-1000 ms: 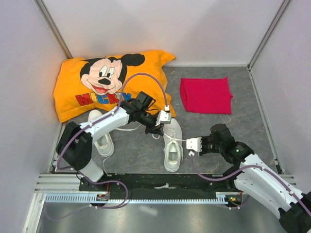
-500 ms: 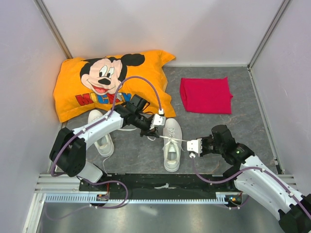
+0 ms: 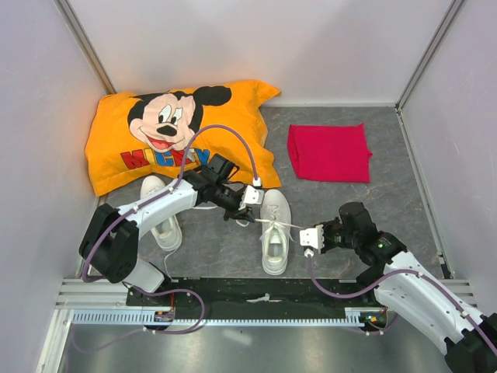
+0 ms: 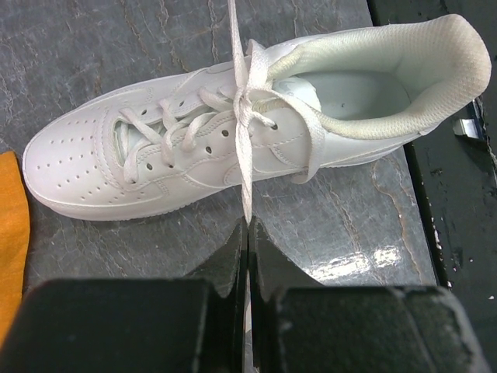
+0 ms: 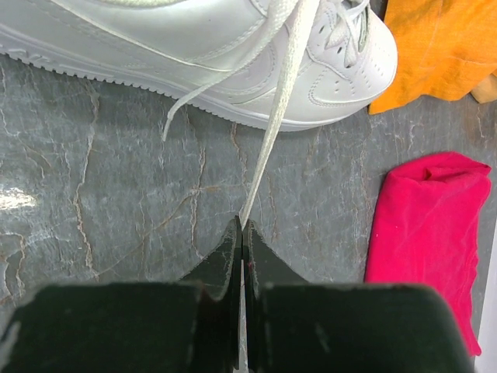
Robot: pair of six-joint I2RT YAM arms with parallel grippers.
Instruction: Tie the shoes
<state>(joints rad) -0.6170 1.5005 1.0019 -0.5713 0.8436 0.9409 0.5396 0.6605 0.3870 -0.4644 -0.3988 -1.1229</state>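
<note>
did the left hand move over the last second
Yes. The left hand, pinching a lace, has shifted left, away from the red cloth.

The shoe (image 4: 85, 171) looks smooth, faintly glossy leather, its laces (image 4: 245, 167) woven cloth; the floor (image 4: 349, 225), perhaps stone, shines.

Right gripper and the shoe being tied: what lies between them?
Only a white lace, pinched in the right gripper and running to the shoe over bare grey floor; the right wrist view shows it.
</note>
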